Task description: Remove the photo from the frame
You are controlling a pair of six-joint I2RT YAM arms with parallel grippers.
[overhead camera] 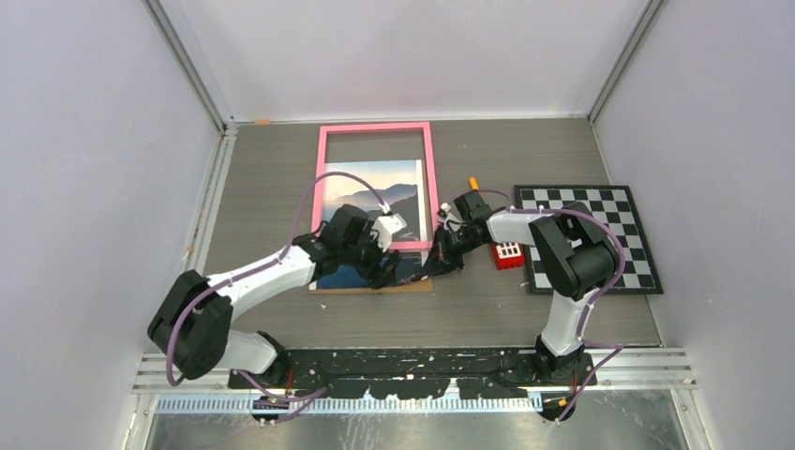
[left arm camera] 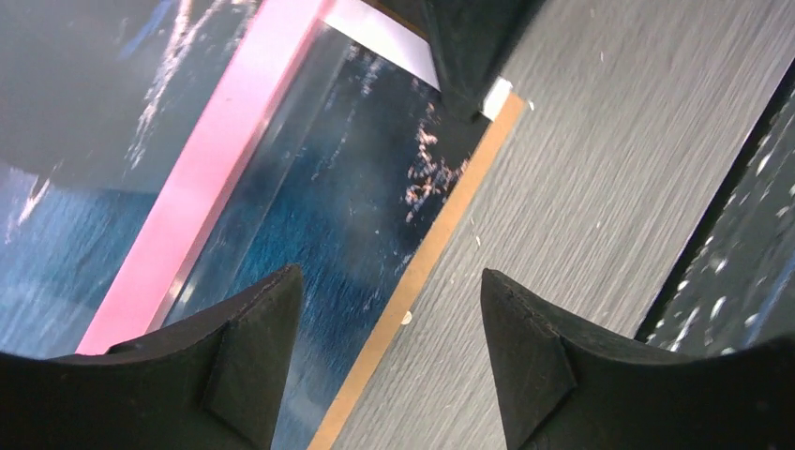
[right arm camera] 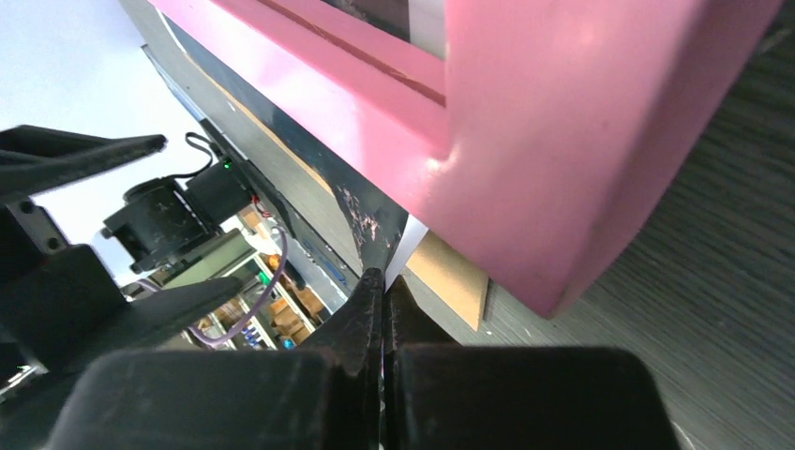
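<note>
The pink frame (overhead camera: pixel 375 127) lies flat on the table. The seacoast photo (overhead camera: pixel 370 187) has slid part way out past its near border, over a brown backing board (overhead camera: pixel 417 286). My right gripper (overhead camera: pixel 434 265) is shut on the photo's near right corner; in the right wrist view the gripper (right arm camera: pixel 384 277) pinches the thin sheet (right arm camera: pixel 375 225) beside the frame's corner (right arm camera: pixel 525 141). My left gripper (overhead camera: pixel 386 272) is open just above the photo's near right part. In the left wrist view the gripper (left arm camera: pixel 391 273) straddles the board's edge (left arm camera: pixel 441 239), with blue water (left arm camera: pixel 356 216) and the pink bar (left arm camera: pixel 206 187) to its left.
A black-and-white checkerboard (overhead camera: pixel 609 234) lies at the right, with a small red block (overhead camera: pixel 508 255) at its left edge. A small orange piece (overhead camera: pixel 473 182) sits behind the right wrist. White walls close in the table on three sides.
</note>
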